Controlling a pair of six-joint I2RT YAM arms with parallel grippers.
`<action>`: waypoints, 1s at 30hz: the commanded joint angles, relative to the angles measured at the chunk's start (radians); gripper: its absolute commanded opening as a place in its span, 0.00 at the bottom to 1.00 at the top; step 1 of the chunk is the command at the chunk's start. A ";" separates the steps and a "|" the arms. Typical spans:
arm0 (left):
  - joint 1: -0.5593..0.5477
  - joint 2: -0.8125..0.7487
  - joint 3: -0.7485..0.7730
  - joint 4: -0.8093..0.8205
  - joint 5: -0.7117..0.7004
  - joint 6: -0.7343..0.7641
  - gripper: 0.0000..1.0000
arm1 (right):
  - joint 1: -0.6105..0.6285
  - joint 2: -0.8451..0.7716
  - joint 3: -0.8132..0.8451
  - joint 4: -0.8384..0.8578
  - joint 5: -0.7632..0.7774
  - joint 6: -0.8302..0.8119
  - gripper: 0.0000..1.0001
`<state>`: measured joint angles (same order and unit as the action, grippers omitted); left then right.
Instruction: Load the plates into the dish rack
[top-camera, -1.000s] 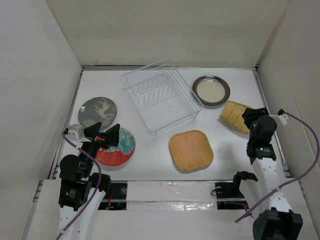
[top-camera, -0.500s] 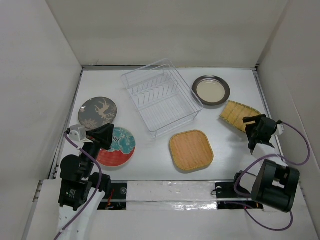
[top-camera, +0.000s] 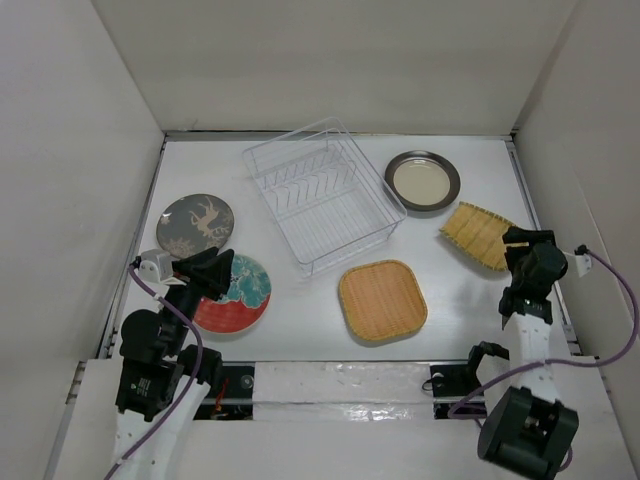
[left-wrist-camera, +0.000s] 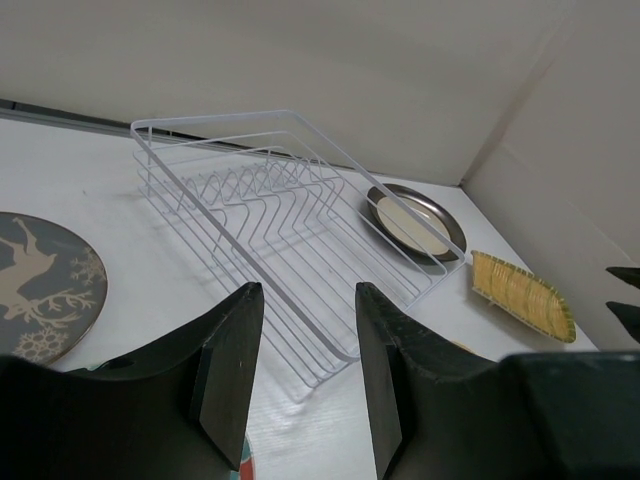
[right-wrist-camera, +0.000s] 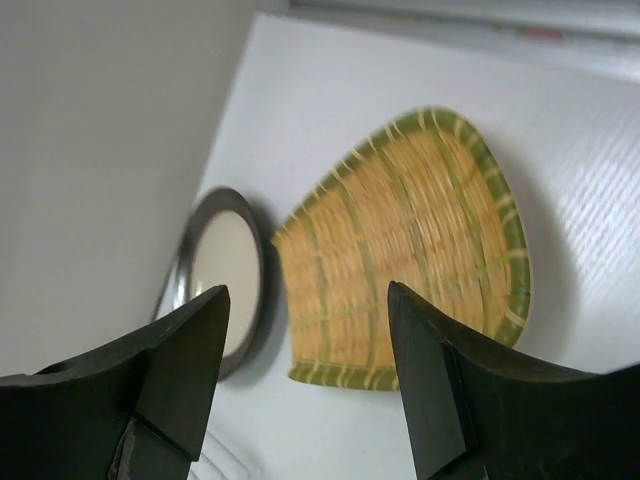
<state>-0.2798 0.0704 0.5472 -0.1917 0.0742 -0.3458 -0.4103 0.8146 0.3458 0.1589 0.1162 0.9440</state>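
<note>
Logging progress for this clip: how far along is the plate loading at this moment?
Done: nothing; the dish rack holds no plates. In hand: nothing; the left gripper hovers open above the red-and-teal plate, and the right gripper is open by the green-edged woven plate. Left: all five, including the grey antler plate, tan square plate and dark-rimmed plate, lying on the table.

Clear dish rack (top-camera: 322, 195). Grey plate (top-camera: 195, 224), pale stag motif. Red-and-teal plate (top-camera: 250, 297). Cream plate (top-camera: 422, 180), dark rim. Tan woven square plate (top-camera: 382, 300); second woven plate (top-camera: 478, 234), green-edged.
</note>
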 joint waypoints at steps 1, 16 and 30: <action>-0.010 0.003 0.003 0.040 -0.011 0.004 0.39 | -0.007 -0.098 0.021 -0.111 0.126 -0.065 0.70; -0.030 -0.012 0.008 0.031 -0.036 -0.004 0.38 | -0.081 0.323 0.013 0.034 -0.079 -0.007 0.70; -0.030 -0.007 0.010 0.023 -0.047 -0.005 0.37 | -0.142 0.385 0.067 0.064 -0.106 0.049 0.08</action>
<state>-0.3019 0.0696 0.5472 -0.1928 0.0353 -0.3485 -0.5438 1.2594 0.3794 0.2176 -0.0257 0.9993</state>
